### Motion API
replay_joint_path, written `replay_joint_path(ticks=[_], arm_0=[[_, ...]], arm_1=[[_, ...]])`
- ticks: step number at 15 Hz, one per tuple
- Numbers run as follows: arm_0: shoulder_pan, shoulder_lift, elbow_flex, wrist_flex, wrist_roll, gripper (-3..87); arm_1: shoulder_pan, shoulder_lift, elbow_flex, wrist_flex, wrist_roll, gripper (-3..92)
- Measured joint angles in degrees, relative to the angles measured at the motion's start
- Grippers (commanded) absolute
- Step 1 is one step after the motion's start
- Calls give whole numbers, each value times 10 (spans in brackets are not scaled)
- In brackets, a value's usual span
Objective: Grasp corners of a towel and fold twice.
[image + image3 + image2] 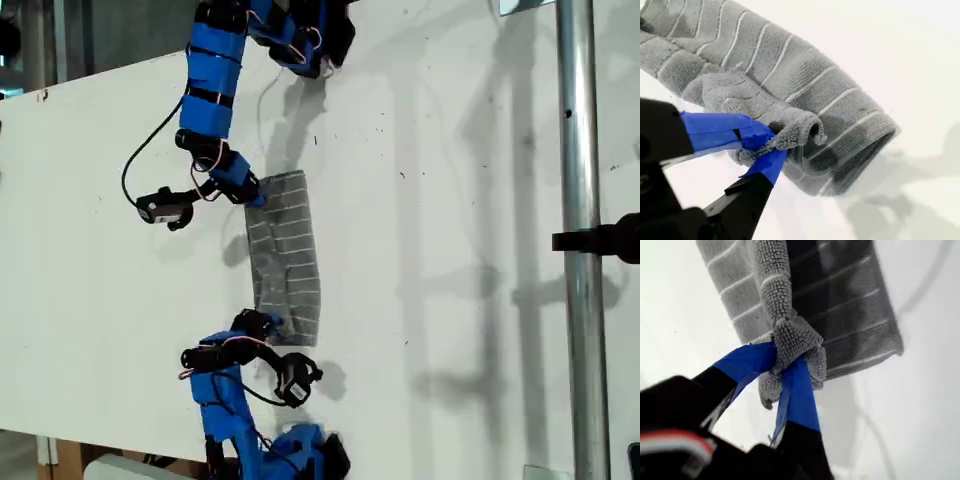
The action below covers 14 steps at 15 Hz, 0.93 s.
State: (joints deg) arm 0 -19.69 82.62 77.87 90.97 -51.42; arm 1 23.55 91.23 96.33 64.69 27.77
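Towel [288,262] lengthwise between the exterior view's top and bottom (folded).

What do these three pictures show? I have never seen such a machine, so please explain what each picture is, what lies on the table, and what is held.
These are two small blue robot arms working on a white table. The large picture is from a camera off the arms, looking at the whole scene. The other two come from cameras mounted on each arm, looking along its tool.

On the table lies one grey towel with thin pale stripes, already doubled over. My first gripper, with blue-taped fingers, is closed on a bunched corner of the towel. My second gripper pinches another bunched corner. In the wide picture one arm is at each end of the towel.
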Motion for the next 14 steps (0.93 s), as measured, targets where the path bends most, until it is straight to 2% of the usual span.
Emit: replay_joint_path(ticks=[2, 5, 8, 14], arm_0=[[-88, -33, -37, 5, 76, -27], [-166, -40, -96, 28, 115, -27], [-161, -15, -67, 39, 92, -26], [-71, -85, 10, -23, 18, -26]], arm_1=[[76, -65, -73, -7, -57, -2], [136, -75, -154, 4, -102, -2], [127, -20, -135, 15, -108, -2], [66, -45, -10, -7, -85, -2]])
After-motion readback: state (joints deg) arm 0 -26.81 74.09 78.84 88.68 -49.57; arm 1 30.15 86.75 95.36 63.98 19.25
